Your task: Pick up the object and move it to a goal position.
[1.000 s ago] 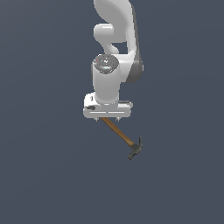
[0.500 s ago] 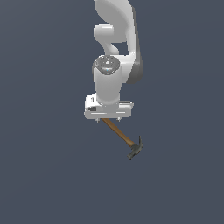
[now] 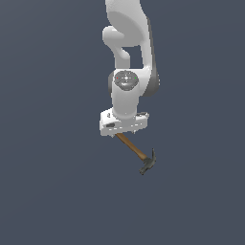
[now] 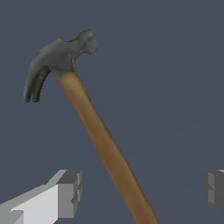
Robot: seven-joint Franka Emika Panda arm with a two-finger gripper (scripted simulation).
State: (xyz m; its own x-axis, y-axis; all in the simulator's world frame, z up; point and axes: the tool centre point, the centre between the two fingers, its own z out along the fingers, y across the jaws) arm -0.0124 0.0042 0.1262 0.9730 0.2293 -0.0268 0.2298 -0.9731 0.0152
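Pincer spread wide, gripping nothing | hammer between fingers | plain grey-blue floor

Claw hammer: slim brown wooden handle, dark grey head; lies slantwise, handle end beneath the gripper, head farthest out.

Brown-handled hammer with dark grey head, slanting between two spread fingers, touching neither.
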